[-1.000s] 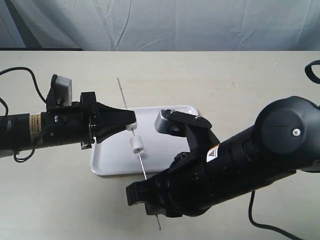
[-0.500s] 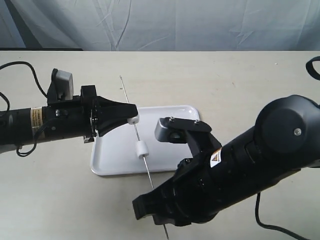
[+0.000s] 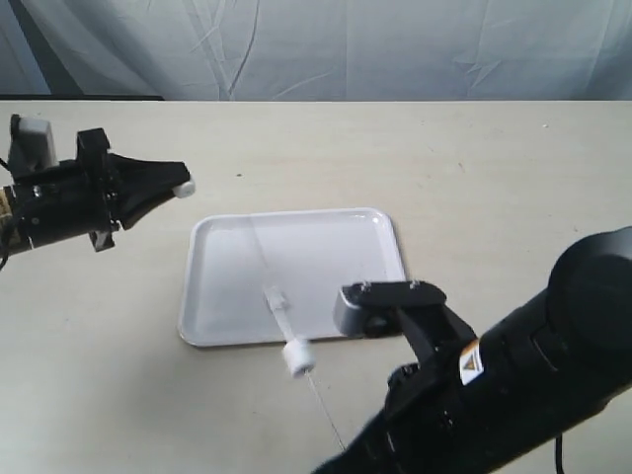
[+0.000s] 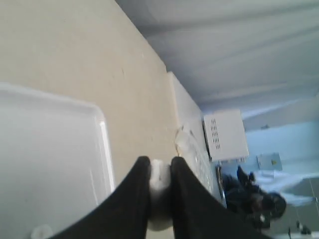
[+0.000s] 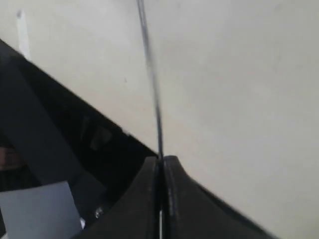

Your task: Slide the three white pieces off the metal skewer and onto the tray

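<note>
moved: left gripper (image 3: pixel 184 186) has pulled back off the tray (image 3: pixel 212 318) to the left side of the table (image 3: pixel 474 178), taking the first white piece (image 4: pixel 159 181) with it; the metal skewer (image 5: pixel 152 94) has slid toward the near edge along with the right arm.
left gripper: jaws clamped on the first white piece, held above bare table, well apart from the tray.
right gripper (image 5: pixel 160 165): jaws pressed together on the metal skewer near its end, as the right wrist view shows.
metal skewer: blurred, slanting from over the tray's middle out past its near rim.
second white piece (image 3: pixel 275 296): small and blurred, on the skewer's line over the tray; cannot tell whether it is threaded or lying on the tray.
third white piece (image 3: pixel 297 357): on the skewer, just beyond the tray's near rim, over the table.
tray: flat on the table, between the two arms.
</note>
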